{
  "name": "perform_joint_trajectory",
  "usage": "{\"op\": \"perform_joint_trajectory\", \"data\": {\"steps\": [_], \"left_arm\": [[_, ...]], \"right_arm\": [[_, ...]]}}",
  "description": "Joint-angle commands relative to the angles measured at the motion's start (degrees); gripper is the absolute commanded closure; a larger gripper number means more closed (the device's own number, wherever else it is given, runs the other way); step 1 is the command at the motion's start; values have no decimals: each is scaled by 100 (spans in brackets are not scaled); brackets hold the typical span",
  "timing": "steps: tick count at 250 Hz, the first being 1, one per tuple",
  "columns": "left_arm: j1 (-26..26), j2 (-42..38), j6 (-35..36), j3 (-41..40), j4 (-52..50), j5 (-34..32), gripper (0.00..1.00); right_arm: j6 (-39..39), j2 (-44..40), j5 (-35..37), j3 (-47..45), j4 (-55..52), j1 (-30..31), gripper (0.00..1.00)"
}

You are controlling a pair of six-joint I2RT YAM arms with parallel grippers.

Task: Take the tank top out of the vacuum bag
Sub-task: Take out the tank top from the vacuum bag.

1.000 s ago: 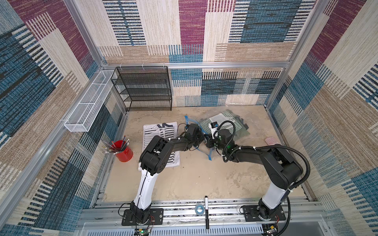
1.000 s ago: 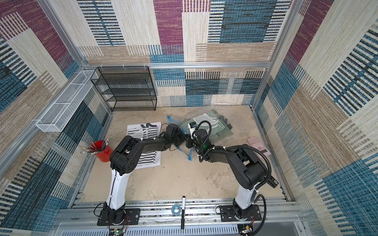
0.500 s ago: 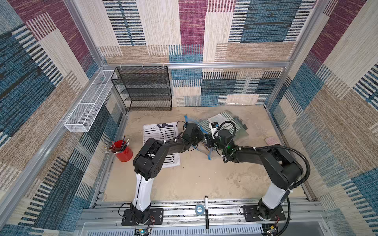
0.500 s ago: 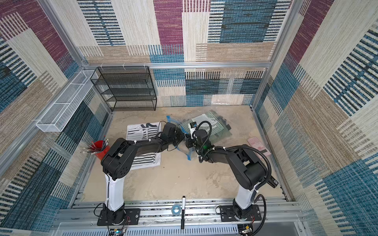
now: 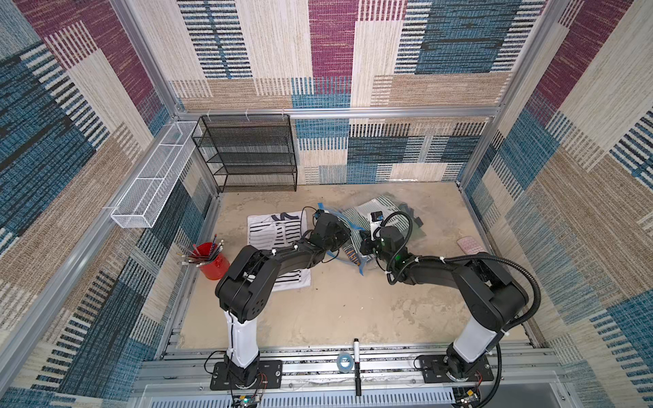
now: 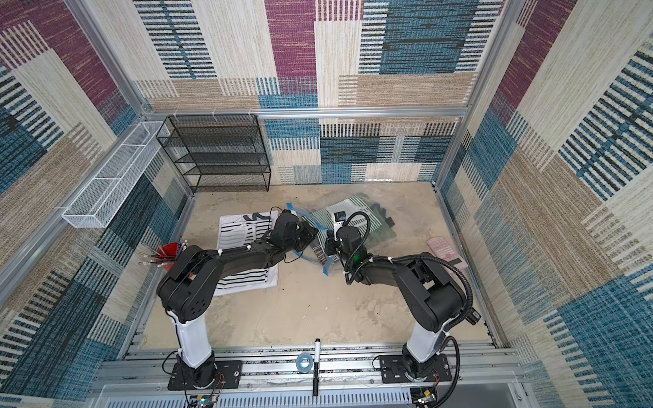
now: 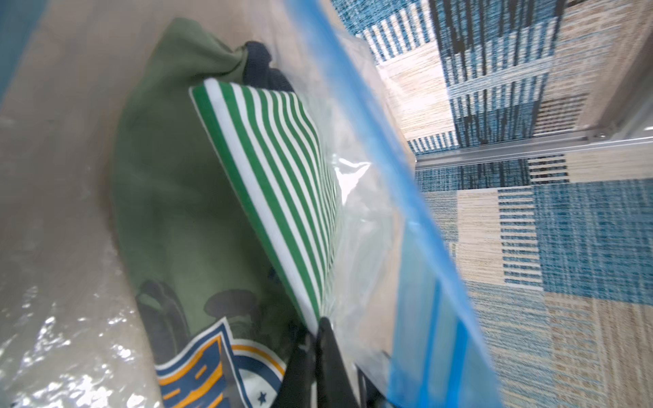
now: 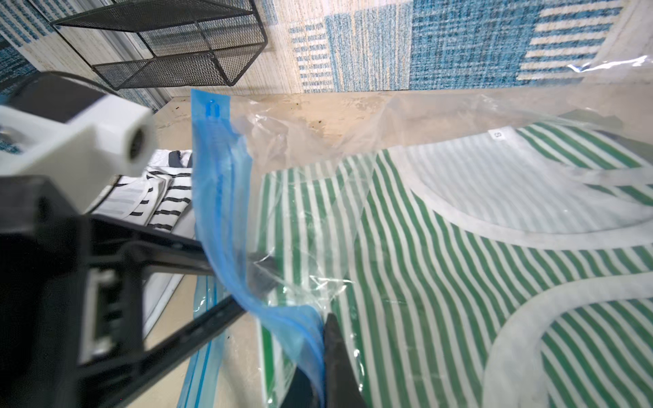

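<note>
The left gripper point(image 7: 322, 323) is closed, its black tips pinched on the corner of the green-and-white striped tank top point(image 7: 282, 169) at the lower centre of the left wrist view. That edge of the fabric is raised off an olive garment point(image 7: 169, 197) printed with a blue, orange and white emblem. A dark navy cloth point(image 7: 261, 67) is bunched beyond both, near the top of the frame. All three are enclosed by the clear plastic of the vacuum bag point(image 7: 417, 226).

The right gripper point(image 8: 327, 319) is also clenched — on the bag's blue zip-seal strip point(image 8: 219, 183), which is held up off the table at the lower centre of the right wrist view. The left gripper is seen there reaching into the bag mouth from the left of the frame.

In both top views the bag point(image 5: 353, 220) point(image 6: 318, 220) is found just below centre — under and between the two wrists, on the beige table point(image 5: 335, 303). A black-and-white striped shirt point(image 5: 274, 233) is spread flat just to its left, and a red cup of pencils point(image 5: 212, 263) stands farther left.
</note>
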Motion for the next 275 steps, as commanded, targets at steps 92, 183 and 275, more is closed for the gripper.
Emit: {"op": "perform_joint_trajectory", "data": {"steps": [92,183,275], "left_arm": [[152,-1856,36,-2132,-332,-38,100],[214,-1515,-339,-2343,473,166,70],[249,-756,-1172,-2453,1760,404,65]], "right_arm": [[-34,64,149,94,51,-13,100],[-58,69,64,124,12,-9,100],[-69,95,-8,168,-37,-10,100]]}}
